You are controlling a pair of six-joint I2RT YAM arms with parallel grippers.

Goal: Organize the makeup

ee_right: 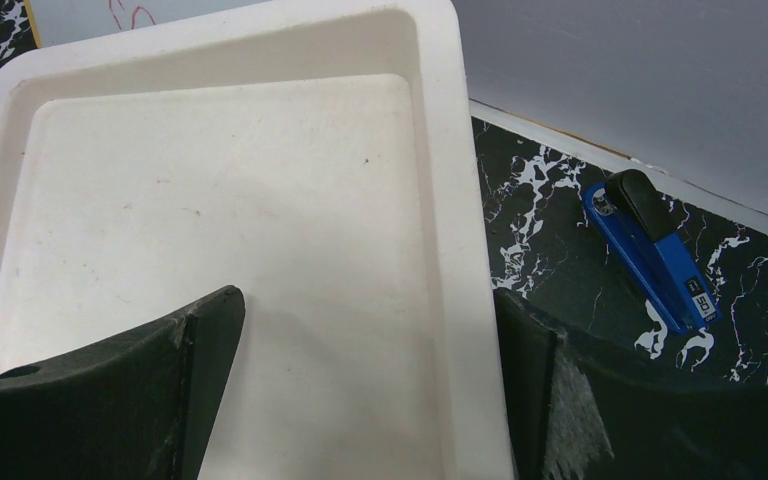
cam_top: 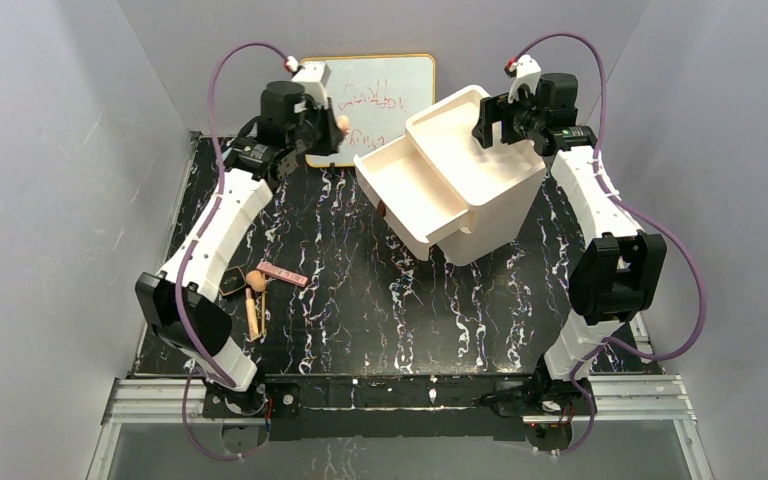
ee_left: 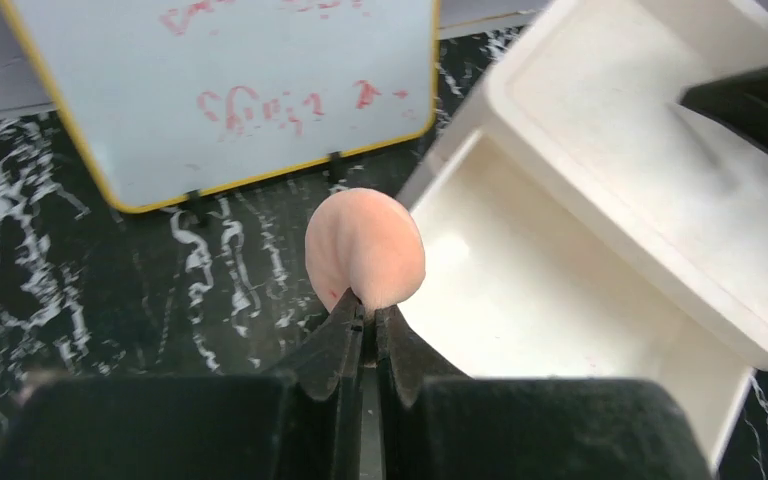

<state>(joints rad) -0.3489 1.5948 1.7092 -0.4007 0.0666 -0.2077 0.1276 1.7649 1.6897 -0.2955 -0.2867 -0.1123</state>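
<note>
Three makeup pieces lie at left of table (cam_top: 380,320): dark compact (cam_top: 231,284), wooden-handled brush (cam_top: 252,312), pink palette (cam_top: 282,274). Left gripper (ee_left: 368,318) pinched tight on peach puff (ee_left: 365,250), raised beside open drawer (ee_left: 520,300) of white organizer (cam_top: 475,175). Right gripper (ee_right: 360,320) spread wide, holding nothing, over organizer's top tray (ee_right: 210,200).

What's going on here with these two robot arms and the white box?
The left gripper is shut on a round peach puff, holding it up close to the open drawer of the white organizer. The right gripper is open above the organizer's top tray, holding nothing. A pink palette, a dark compact and a wooden-handled brush lie on the table by the left arm, not yet put away.
</note>
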